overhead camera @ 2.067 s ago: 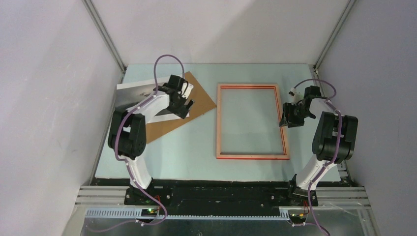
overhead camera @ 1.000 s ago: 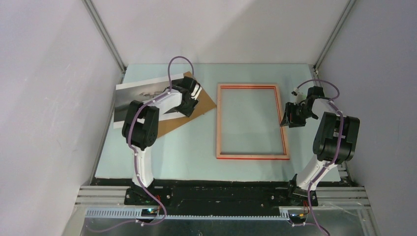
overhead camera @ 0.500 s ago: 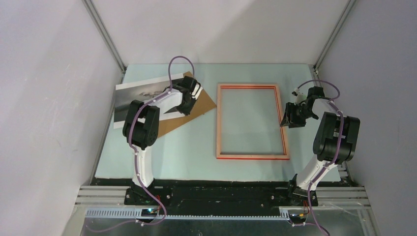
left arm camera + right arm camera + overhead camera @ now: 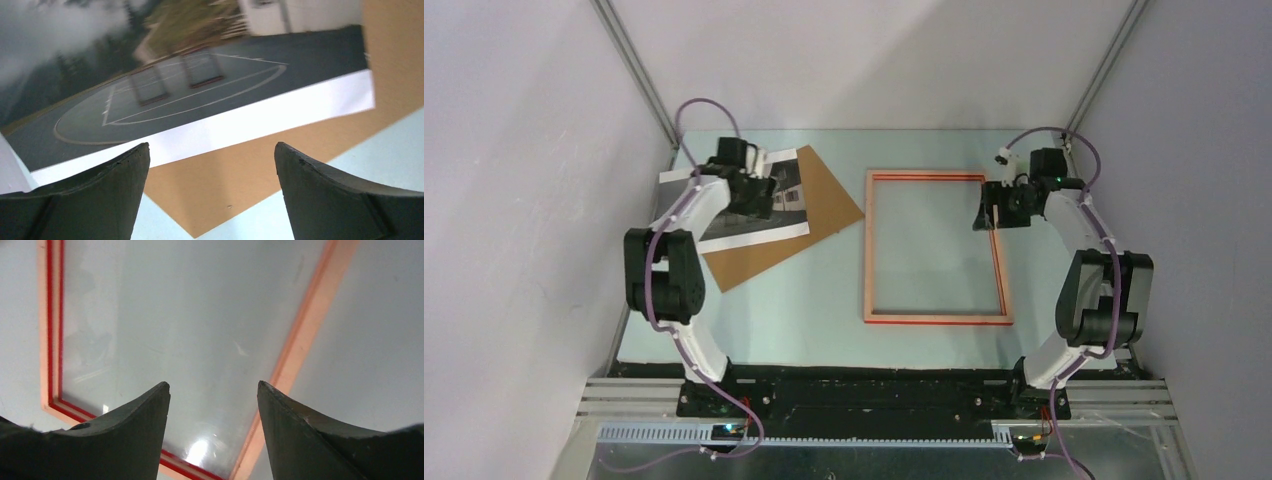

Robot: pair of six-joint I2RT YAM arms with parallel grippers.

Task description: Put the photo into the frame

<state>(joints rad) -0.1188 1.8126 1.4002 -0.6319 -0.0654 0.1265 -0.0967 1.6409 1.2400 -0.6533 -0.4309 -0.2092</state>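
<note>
Left wrist view: my left pincer (image 4: pixel 211 150) hangs wide open, empty, over the photo (image 4: pixel 190 85), likely a limp, slippery sheet, on the brown board (image 4: pixel 250 170) at the table's (image 4: pixel 814 300) far-left corner; I would pinch its white margin.

Photo (image 4: pixel 784 205): paper, smooth, faint sheen on print, white margin plain matt. Board (image 4: pixel 824 205) under it, showing toward 3 and 6 o'clock: brown, card-like, matt. Frame (image 4: pixel 869 250): pale wood-look rails, satin; inner lip red, painted look. Pane (image 4: pixel 165 330) inside: clear, glossy, smeared, glare spot at 6 o'clock in right wrist view. Table (image 4: pixel 804 310): pale blue-green, smooth, matt. Left gripper (image 4: pixel 210 150) fingers (image 4: pixel 340 200): dark, matt, plastic-looking, fine-grained; right gripper (image 4: pixel 213 385) fingers (image 4: pixel 125 440) same. Rails (image 4: pixel 624 395) at 6 o'clock edge: bare silver metal.
</note>
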